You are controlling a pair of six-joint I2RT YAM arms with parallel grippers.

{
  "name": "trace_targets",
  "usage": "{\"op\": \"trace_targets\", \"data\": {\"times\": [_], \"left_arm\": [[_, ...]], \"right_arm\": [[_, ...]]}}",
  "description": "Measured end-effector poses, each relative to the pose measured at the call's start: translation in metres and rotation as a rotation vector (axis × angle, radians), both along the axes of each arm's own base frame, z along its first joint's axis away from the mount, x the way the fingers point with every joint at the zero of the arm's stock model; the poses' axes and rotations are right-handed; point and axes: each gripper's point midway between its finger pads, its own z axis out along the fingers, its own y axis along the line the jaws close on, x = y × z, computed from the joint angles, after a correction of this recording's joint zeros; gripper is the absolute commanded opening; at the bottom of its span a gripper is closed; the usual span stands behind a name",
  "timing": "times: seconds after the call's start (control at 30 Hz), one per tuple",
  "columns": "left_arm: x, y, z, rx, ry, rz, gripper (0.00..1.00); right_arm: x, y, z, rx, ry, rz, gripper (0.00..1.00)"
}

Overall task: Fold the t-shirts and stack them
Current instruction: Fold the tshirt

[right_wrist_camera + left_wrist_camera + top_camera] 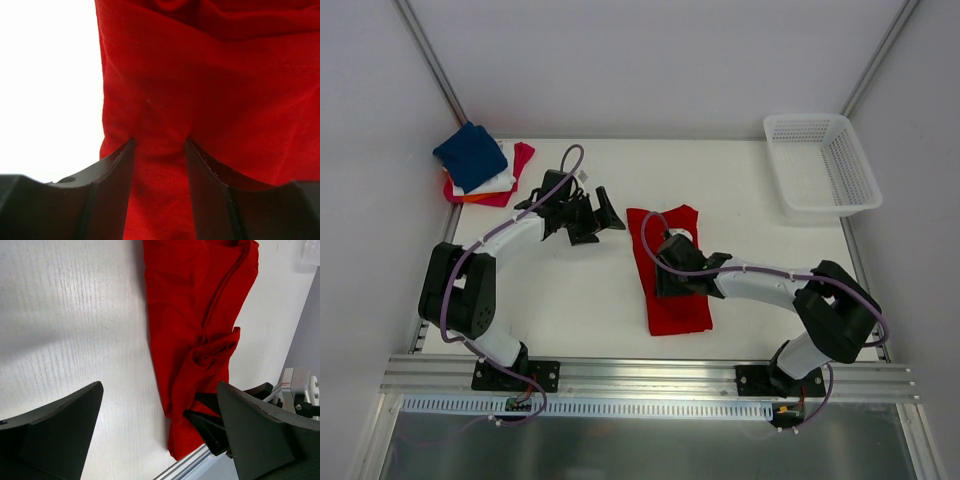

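White tabletop [570, 300], walled in pale grey, seen from above and from both wrists. Fingers of the right gripper [160, 145] stand part open over the red shirt [210, 75], and the cloth lies nearly flat between them. This reads as a grip not yet taken near the middle of the garment, probably to lift one half over the other. Fingers of the left gripper [160, 390] stand wide apart and hold nothing. They hang above bare table at 9 o'clock of the shirt's far end, seemingly placed to pin or catch an edge. Outward, the shirt lies about the table's centre as a long narrow strip running from 12 to 6 o'clock. It appears already doubled lengthwise, and the right gripper sits on top of it. At the 10 o'clock corner sits the stack of folded shirts [480, 165], navy uppermost with white, orange and magenta edges showing beneath; it is the likely destination. At the 2 o'clock corner stands a mesh basket [807, 118], well apart.
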Motion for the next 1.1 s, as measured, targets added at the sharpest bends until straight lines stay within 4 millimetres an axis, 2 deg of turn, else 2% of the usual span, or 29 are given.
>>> {"op": "trace_targets", "data": {"times": [0.27, 0.53, 0.63, 0.8, 0.93, 1.0, 1.1], "left_arm": [[-0.009, 0.006, -0.011, 0.025, 0.026, 0.008, 0.99], [-0.011, 0.006, -0.010, 0.024, 0.018, 0.006, 0.99], [-0.019, 0.008, -0.011, 0.024, 0.021, 0.004, 0.99], [-0.049, 0.002, -0.017, 0.032, 0.034, -0.034, 0.99], [-0.088, -0.020, -0.028, 0.048, 0.057, -0.121, 0.99], [-0.109, -0.031, -0.035, 0.056, 0.080, -0.160, 0.99], [-0.133, -0.041, -0.046, 0.069, 0.107, -0.195, 0.99]], "right_arm": [[-0.001, 0.001, 0.009, -0.041, -0.010, 0.023, 0.49], [0.013, 0.024, 0.050, -0.021, -0.080, 0.075, 0.50], [0.020, 0.025, 0.064, -0.028, -0.123, 0.077, 0.52], [0.019, 0.004, 0.090, -0.034, -0.189, 0.049, 0.53], [0.014, -0.022, 0.110, -0.028, -0.244, 0.003, 0.54], [0.010, -0.036, 0.111, -0.035, -0.255, -0.017, 0.54], [0.001, -0.054, 0.103, -0.061, -0.246, -0.040, 0.54]]}}
